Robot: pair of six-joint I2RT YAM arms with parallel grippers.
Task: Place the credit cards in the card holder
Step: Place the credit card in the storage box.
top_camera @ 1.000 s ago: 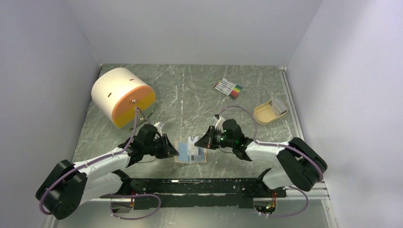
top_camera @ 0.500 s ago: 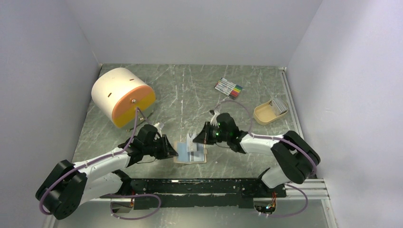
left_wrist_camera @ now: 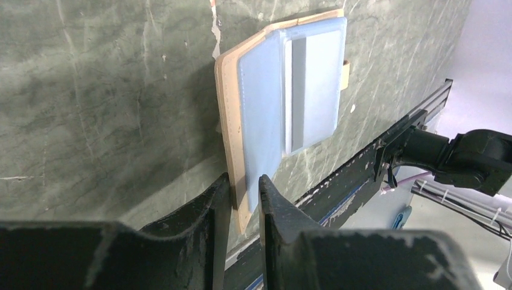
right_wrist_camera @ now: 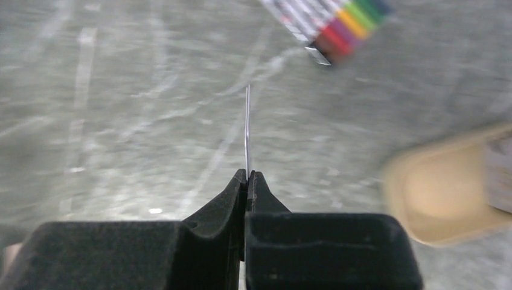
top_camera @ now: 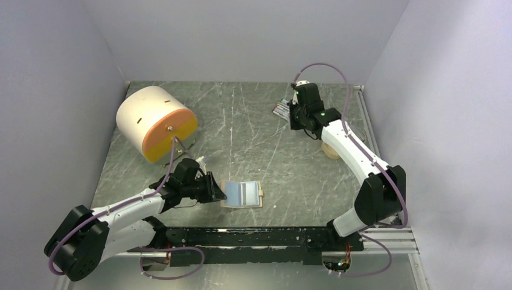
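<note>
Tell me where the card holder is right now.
In the top view the card holder lies open on the table, just beyond the black base rail, its left edge pinched in the left gripper.

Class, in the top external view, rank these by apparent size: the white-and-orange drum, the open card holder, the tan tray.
1. White-and-orange drum
2. Card holder
3. Tan tray, but this rank is unsure because the right arm hides most of it.

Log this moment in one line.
left gripper: shut on holder | right gripper: shut on card, near markers | holder: open, second card sleeved
</note>
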